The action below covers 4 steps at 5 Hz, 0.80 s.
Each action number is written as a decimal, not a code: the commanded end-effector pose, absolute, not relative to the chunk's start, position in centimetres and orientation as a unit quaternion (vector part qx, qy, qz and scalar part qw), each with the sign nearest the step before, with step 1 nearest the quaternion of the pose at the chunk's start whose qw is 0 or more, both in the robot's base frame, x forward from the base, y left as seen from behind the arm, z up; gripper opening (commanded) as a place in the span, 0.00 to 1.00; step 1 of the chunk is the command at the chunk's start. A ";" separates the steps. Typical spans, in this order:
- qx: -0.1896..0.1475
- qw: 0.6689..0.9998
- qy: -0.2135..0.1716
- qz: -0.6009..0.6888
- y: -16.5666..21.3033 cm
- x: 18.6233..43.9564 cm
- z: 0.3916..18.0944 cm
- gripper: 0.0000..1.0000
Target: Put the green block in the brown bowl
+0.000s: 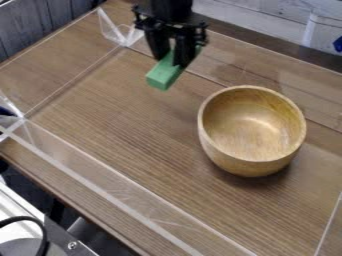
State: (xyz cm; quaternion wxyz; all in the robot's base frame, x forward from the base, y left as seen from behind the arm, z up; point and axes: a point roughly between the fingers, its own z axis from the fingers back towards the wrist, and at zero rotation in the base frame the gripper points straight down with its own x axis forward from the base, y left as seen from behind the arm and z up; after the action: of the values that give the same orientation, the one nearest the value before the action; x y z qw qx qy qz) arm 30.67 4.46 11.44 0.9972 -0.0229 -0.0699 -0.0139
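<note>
The green block [164, 74] hangs in the air above the wooden table, pinched at its upper end by my gripper [174, 60], which points straight down. The black fingers [183, 52] are shut on the block, and its lower end tilts toward the front left. The brown bowl [251, 128], round, deep and of light wood, stands on the table to the right of and nearer than the block. It holds nothing. The block is up and left of the bowl's rim, not over it.
A clear plastic wall [80, 165] runs along the table's [107, 110] front and left sides. White and blue things [325, 35] sit beyond the far right edge.
</note>
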 end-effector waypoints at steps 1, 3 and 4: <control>-0.012 0.993 -0.111 -0.024 1.7 30.6 14.5 0.00; -0.052 0.994 -0.092 -0.034 -2.9 31.9 15.7 0.00; -0.064 0.991 -0.108 -0.051 -4.5 31.6 15.3 0.00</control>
State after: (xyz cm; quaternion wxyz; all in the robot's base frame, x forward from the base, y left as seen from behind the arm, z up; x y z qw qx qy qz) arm 31.13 -4.43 13.21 0.9942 -0.0620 -0.0722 -0.0504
